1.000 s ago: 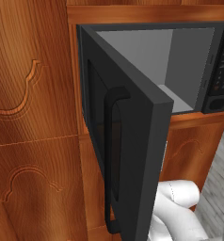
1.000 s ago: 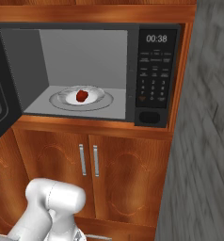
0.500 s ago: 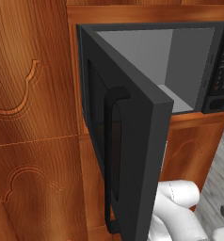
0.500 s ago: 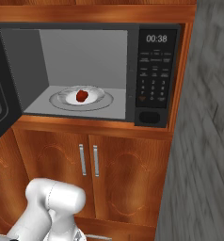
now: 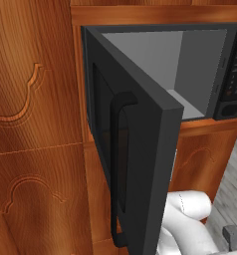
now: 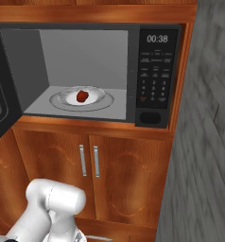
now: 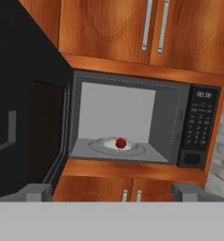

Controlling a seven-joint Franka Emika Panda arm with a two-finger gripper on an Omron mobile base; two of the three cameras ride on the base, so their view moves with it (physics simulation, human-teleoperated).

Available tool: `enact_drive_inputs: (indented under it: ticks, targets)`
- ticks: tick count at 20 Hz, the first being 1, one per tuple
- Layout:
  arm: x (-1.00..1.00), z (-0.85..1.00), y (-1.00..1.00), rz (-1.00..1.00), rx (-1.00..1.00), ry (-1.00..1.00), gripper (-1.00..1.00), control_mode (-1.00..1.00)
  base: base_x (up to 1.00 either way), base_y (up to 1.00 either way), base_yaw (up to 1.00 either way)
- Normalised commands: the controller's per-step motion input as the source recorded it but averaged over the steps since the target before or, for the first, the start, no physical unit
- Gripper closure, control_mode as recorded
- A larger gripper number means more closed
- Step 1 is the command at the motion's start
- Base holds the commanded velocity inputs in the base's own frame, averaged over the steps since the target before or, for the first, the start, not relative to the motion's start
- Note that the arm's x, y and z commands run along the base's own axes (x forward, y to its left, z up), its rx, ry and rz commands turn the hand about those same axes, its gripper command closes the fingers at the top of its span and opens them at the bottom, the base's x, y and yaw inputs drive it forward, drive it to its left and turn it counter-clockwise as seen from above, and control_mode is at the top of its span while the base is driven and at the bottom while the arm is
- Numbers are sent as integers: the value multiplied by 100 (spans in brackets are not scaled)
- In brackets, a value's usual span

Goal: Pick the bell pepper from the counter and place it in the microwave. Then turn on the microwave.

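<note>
Bell pepper (image 6: 82,96) sits on a plate on the turntable (image 6: 105,100) inside the microwave (image 6: 154,123); placing looks done. My hand (image 7: 111,192) is empty, fingers spread wide, well back from the cavity. Door (image 5: 140,149) stands open. Next: swing it shut, then press start on the keypad (image 6: 153,85).

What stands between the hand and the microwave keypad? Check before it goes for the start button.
Nothing visible. In the hand view the open hand faces the microwave with clear air up to the keypad. The door hangs open to the left, clear of the keypad. The bell pepper sits on a plate on the turntable.
</note>
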Motion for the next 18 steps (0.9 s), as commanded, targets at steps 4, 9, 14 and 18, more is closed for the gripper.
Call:
enact_drive_inputs:
  ticks: [4,9,14,18]
  targets:
    - [0,0,22,0,0,-2,-100,-100,0,0,0]
    - [0,0,21,-1,0,-2,-100,-100,0,0,0]
    - [0,0,18,-1,0,-3,-100,-100,0,0,0]
    - [0,0,19,-2,0,-4,-100,-100,0,0,0]
